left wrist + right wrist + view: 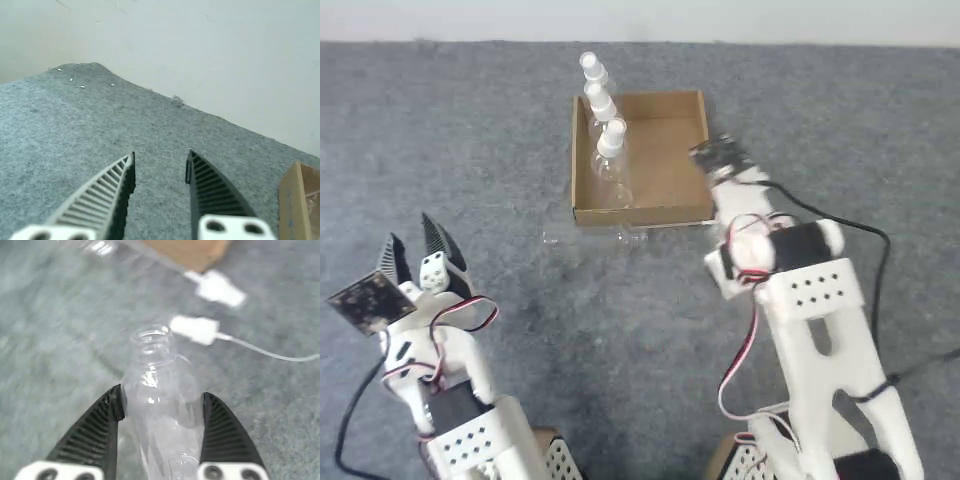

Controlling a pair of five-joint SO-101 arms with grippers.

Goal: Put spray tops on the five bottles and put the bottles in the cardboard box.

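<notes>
In the right wrist view my right gripper [162, 391] is shut on a clear bottle [160, 385] that has an open neck and no top. Two white spray tops lie on the carpet just beyond it, one with a thin tube [196, 330] and another [219, 287] nearer the cardboard box [187, 251]. In the high view three bottles with spray tops [610, 140] lean along the left side of the cardboard box [640, 213]. My left gripper [410, 232] is open and holds nothing, raised at the near left, far from the box.
A clear topless bottle lies on the grey carpet just in front of the box. The right arm [760, 240] stands over the box's front right corner. A pale wall [200, 50] borders the carpet behind. Open carpet lies between the arms.
</notes>
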